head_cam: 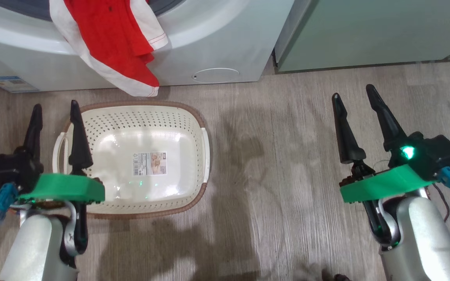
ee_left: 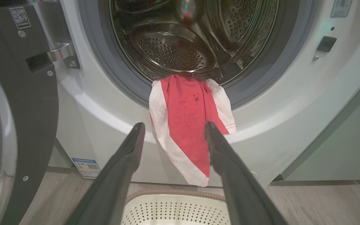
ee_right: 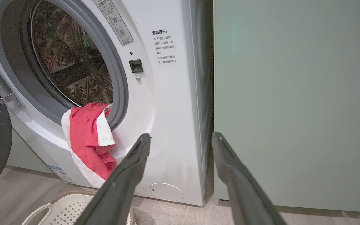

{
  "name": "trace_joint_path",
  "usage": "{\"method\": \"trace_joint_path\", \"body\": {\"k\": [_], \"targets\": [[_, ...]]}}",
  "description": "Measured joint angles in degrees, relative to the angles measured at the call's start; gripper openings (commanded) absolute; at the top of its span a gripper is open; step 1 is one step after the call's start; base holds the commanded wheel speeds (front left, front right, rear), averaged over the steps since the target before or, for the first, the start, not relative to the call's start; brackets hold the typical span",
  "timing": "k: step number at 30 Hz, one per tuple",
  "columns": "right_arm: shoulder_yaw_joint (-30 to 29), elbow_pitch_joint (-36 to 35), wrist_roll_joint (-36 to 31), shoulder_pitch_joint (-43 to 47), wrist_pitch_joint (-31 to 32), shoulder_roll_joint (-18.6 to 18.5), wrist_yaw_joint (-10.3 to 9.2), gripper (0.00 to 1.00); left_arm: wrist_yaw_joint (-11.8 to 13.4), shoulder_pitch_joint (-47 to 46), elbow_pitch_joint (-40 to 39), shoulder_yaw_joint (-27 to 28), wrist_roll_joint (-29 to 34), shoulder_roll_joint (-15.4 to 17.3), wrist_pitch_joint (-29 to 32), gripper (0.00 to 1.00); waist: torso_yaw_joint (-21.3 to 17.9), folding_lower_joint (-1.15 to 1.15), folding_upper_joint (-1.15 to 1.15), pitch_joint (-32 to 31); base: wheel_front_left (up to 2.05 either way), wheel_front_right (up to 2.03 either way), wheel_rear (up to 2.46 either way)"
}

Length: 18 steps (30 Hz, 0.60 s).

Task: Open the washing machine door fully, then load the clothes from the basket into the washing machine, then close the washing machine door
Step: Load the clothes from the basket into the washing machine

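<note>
The washing machine (head_cam: 217,35) stands ahead with its door (ee_left: 27,125) swung open to the left and the steel drum (ee_left: 173,53) exposed. A red garment with white trim, the clothes (ee_left: 186,125), hangs out of the drum mouth over the gasket and down the white front, its lower end above the basket (head_cam: 143,105). The cream basket sits on the floor with only its paper label showing inside. My left gripper (head_cam: 56,107) is open over the basket's left side, short of the garment. My right gripper (head_cam: 352,91) is open above bare floor to the right.
A pale green cabinet (head_cam: 365,31) adjoins the washer's right side. The round filter cover (head_cam: 215,75) and blue sticker (head_cam: 8,82) are low on the washer front. Wood floor (head_cam: 279,175) lies open between basket and right arm.
</note>
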Motion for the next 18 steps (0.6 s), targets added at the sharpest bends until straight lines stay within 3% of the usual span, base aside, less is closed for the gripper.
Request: {"method": "trace_joint_path", "body": {"k": [18], "targets": [[0.0, -0.6, 0.0, 0.0, 0.2, 0.0, 0.0, 1.0, -1.2, -0.3, 1.4, -0.5, 1.0, -0.6, 0.2, 1.0, 0.7, 0.0, 0.0, 1.3, 0.0, 0.0, 0.0]]}}
